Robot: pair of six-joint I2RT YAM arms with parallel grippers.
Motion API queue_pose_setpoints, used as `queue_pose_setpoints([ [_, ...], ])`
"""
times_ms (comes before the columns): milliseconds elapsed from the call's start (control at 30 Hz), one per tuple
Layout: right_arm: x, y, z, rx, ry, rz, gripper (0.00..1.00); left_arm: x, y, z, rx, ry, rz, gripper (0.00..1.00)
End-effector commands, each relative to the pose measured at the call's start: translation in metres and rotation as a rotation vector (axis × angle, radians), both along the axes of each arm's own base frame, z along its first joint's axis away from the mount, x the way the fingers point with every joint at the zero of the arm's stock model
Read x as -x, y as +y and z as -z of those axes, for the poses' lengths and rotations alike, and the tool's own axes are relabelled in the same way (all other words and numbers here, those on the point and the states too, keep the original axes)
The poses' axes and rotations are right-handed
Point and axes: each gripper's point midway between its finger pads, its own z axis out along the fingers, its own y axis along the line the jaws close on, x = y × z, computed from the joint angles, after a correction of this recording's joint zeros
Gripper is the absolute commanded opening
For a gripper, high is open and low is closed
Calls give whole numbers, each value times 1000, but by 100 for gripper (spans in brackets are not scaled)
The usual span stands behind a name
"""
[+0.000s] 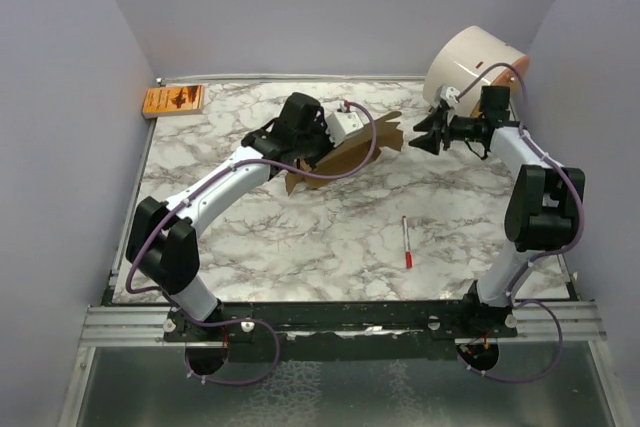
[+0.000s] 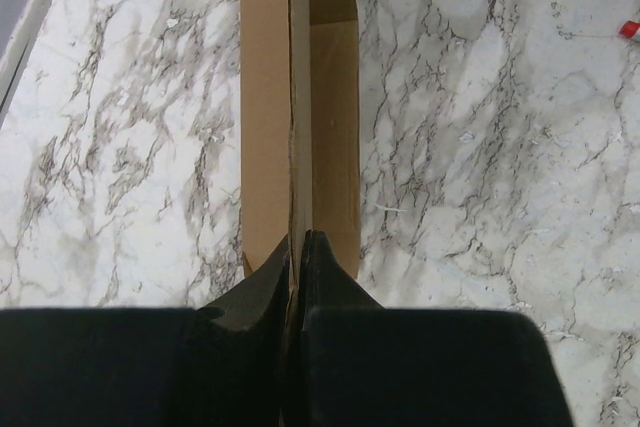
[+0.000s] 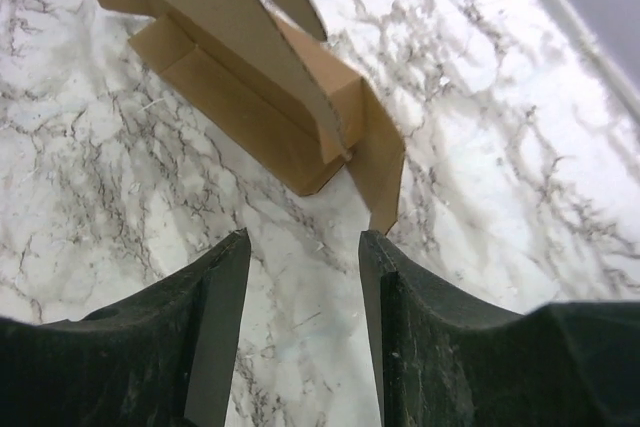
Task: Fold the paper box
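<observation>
My left gripper [image 2: 300,247] is clamped on the paper box [image 2: 325,147]. Its two fingers press together on a thin cardboard panel that stands upright, and I see that panel edge-on, running straight away from me. The rest of the brown, unprinted box is held up above the marble table [image 1: 330,237] on both sides of the panel, with a shallow trough of creased walls to the right of it.

My right gripper [image 3: 303,237] hovers with its fingers apart and nothing between them but bare marble. It points at the box's near corner, where an end flap [image 3: 380,162] hangs down. The tip of the flap ends just beyond my right-hand finger (I cannot tell whether it touches).

From above, the box is towards the back of the table between my two wrists, partly under the left one. A red and white pen [image 1: 407,242] lies well apart from it, nearer my bases. An orange packet [image 1: 174,100] rests in the far left corner, and a big white cylinder [image 1: 478,67] stands in the far right corner behind my right wrist.
</observation>
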Motion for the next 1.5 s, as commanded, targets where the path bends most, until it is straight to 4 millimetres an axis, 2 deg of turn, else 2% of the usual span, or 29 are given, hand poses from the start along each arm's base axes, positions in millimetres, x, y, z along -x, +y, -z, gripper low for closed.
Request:
queue_pose_setpoints([
  [0, 0, 6, -43, -40, -100, -44, 47, 9, -3, -12, 18, -17, 36, 0],
  [67, -7, 4, -45, -40, -101, -20, 47, 13, -1, -3, 6, 1, 37, 0],
  [133, -25, -2, -47, -42, -83, 65, 42, 14, -1, -2, 6, 1, 38, 0],
  [233, -58, -12, -52, -46, -70, 195, 21, 14, -2, -3, 9, 1, 41, 0],
  [300, -75, -11, -48, -41, -36, 223, 10, 14, -3, -5, 13, 0, 43, 0],
  [333, -82, -9, -39, -30, -9, 227, 7, 15, -4, -5, 12, 0, 44, 0],
  [533, -105, 0, -14, -1, 47, 235, 6, 16, -3, -5, 14, -2, 45, 0],
  [633, -109, 7, 5, 18, 92, 211, 7, 16, -3, -7, 16, -6, 47, 0],
  [800, -99, 25, 44, 68, 166, 146, 8, 15, -4, -11, 28, -16, 47, 0],
  [933, -75, 37, 55, 49, 198, 47, 10, 15, -4, -14, 29, -25, 44, 0],
  [1167, -41, 49, 43, -33, 209, -71, 14, 13, -4, -13, 27, -25, 42, 0],
  [1467, -22, 57, 42, -88, 264, -113, 23, 15, -3, -13, 25, -22, 42, 0],
])
